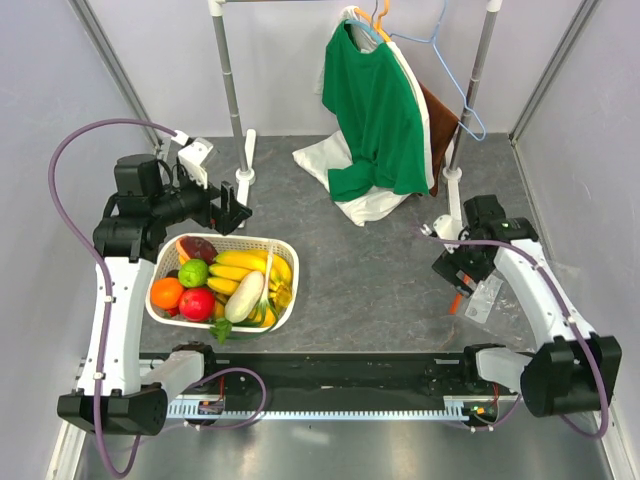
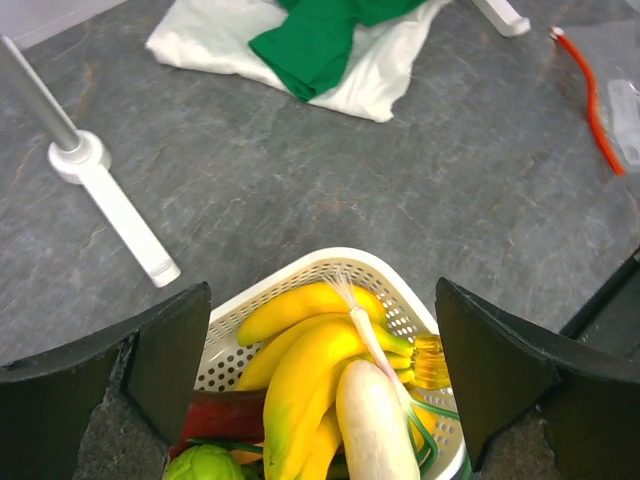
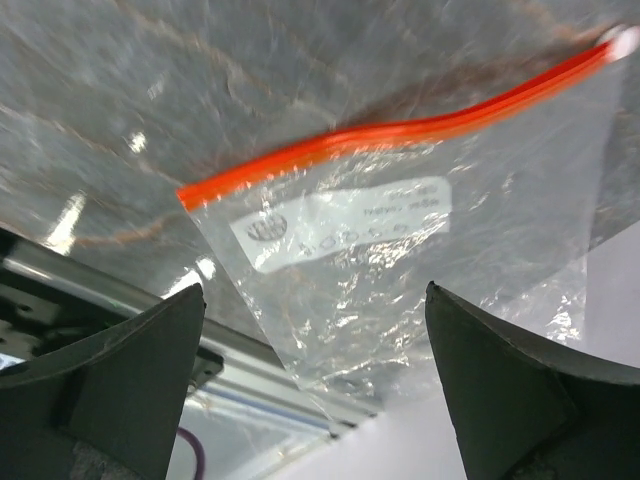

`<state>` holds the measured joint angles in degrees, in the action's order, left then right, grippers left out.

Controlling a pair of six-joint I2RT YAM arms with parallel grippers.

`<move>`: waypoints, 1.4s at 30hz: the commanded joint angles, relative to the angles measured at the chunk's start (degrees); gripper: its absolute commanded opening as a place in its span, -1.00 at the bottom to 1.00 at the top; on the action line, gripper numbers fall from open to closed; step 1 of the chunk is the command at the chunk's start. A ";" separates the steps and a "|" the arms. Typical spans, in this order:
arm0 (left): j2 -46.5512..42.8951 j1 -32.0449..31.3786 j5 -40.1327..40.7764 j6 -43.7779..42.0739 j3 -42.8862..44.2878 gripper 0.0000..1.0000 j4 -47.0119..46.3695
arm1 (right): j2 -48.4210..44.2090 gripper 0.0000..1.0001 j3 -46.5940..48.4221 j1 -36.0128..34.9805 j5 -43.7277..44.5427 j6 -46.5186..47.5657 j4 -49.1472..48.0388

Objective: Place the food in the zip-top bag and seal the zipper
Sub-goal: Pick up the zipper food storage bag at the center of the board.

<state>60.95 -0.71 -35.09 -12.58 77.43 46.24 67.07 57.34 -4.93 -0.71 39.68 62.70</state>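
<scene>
Left gripper (image 1: 233, 207) spread wide, holding nothing, hovering over far rim of white basket (image 1: 262, 240). Food (image 1: 225, 283) piled inside the basket. Right gripper (image 3: 315, 330) also spread, just above zip-top bag (image 3: 400, 260), which lies flat on table (image 1: 370, 270) at right side. Zipper (image 3: 400, 132) looks shut, but view is blurry

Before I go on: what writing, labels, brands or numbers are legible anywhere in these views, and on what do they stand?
Pale printed label on the clear plastic zip-top bag: a few lines of grey print beside a round emblem, all too blurred to read.
No other writing, number or sign shows in any view.
</scene>
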 commanded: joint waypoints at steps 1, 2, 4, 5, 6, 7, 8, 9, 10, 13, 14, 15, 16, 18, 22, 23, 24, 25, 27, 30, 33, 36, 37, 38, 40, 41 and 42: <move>-1.01 0.10 -8.76 -5.53 -0.70 0.99 -1.06 | 3.85 0.96 -5.20 0.09 8.52 6.28 -3.87; -1.01 0.10 -9.11 -5.87 -0.61 1.00 -1.06 | 4.90 0.96 -5.92 0.09 9.49 7.16 -4.77; -0.92 0.18 -9.91 -6.31 -0.79 1.00 -0.98 | 8.33 0.96 -7.50 0.01 12.22 9.35 -7.83; -0.92 0.10 -10.17 -6.67 -0.87 1.00 -0.97 | 9.47 0.96 -7.77 0.27 12.75 10.06 -8.72; -1.09 0.18 -10.52 -6.67 -1.14 1.00 -0.89 | 11.49 0.96 -7.77 0.44 13.45 11.80 -10.21; -1.09 0.10 -10.70 -6.67 -1.23 1.00 -0.97 | 12.55 0.96 -7.60 1.06 13.45 12.61 -10.75; -1.18 0.10 -10.87 -6.84 -1.49 1.00 -0.80 | 13.60 0.96 -7.16 1.50 13.54 13.48 -11.28; -1.36 0.01 -11.05 -6.93 -2.01 0.99 -0.80 | 15.96 0.96 -5.94 1.94 13.72 14.54 -12.41; -1.53 0.01 -11.31 -7.02 -2.28 1.00 -0.71 | 17.12 0.96 -4.97 3.25 13.28 14.81 -12.68; -2.15 0.09 -12.54 -7.55 -3.60 0.99 -0.80 | 22.04 0.96 1.44 6.14 8.73 11.32 -12.25; -2.15 0.10 -12.98 -7.46 -3.86 1.00 -0.80 | 24.23 0.96 3.02 6.25 7.93 8.86 -12.51; -2.24 0.01 -13.42 -7.37 -4.30 1.00 -0.80 | 25.12 0.95 5.91 6.33 7.57 4.48 -13.29; -2.24 0.01 -13.42 -7.02 -4.30 1.00 -0.71 | 25.83 0.96 7.24 6.42 6.43 -3.48 -13.39; -2.15 -0.08 -13.34 -7.02 -4.30 1.00 -0.89 | 25.57 0.96 8.83 6.42 4.76 -11.87 -14.09; -1.89 -0.08 -13.34 -6.49 -4.21 1.00 -1.15 | 24.69 0.96 7.79 6.42 7.45 -26.56 -19.00; -1.71 -0.08 -13.25 -6.49 -4.13 0.99 -1.32 | 26.78 0.93 7.87 6.42 12.96 -30.67 -19.80; -1.71 -0.08 -13.25 -6.58 -3.95 1.00 -1.33 | 28.37 0.88 8.74 6.42 16.06 -32.63 -20.42; -1.71 -0.08 -13.16 -6.58 -3.86 1.00 -1.67 | 29.95 0.86 9.45 6.60 17.92 -33.96 -20.16; -1.97 -0.08 -13.25 -6.84 -3.95 1.00 -1.85 | 33.65 0.85 10.86 6.86 19.60 -36.68 -18.76; -2.32 -0.17 -12.99 -7.02 -4.48 0.99 -2.38 | 34.36 0.78 10.34 7.13 18.82 -38.88 -18.31; -2.59 -0.17 -13.07 -7.11 -5.27 1.00 -3.08 | 35.41 0.67 9.98 7.13 20.56 -39.59 -17.88; -2.59 -0.08 -12.90 -7.02 -5.80 1.00 -3.70 | 35.85 0.40 9.46 7.48 20.84 -39.59 -17.96; -2.50 -0.08 -12.90 -6.93 -5.80 1.00 -3.79 | 35.50 0.32 9.54 7.74 19.97 -39.59 -17.61; -2.50 -0.08 -12.72 -6.93 -5.80 0.99 -3.79 | 35.24 0.15 9.63 7.83 19.61 -40.90 -16.83; -2.50 -0.08 -12.63 -7.02 -5.80 1.00 -3.96 | 33.67 -0.06 9.72 7.92 16.38 -41.26 -15.77; -2.50 -0.08 -12.63 -6.93 -5.88 1.00 -3.96 | 33.05 -0.33 9.46 7.92 15.40 -41.52 -15.42; -2.50 -0.08 -12.63 -7.02 -5.89 1.00 -4.14 | 32.34 -0.52 9.28 8.00 14.26 -41.79 -14.45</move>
<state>59.22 -0.73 -46.65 -17.74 71.81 44.75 102.45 66.43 2.66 17.17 0.97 45.30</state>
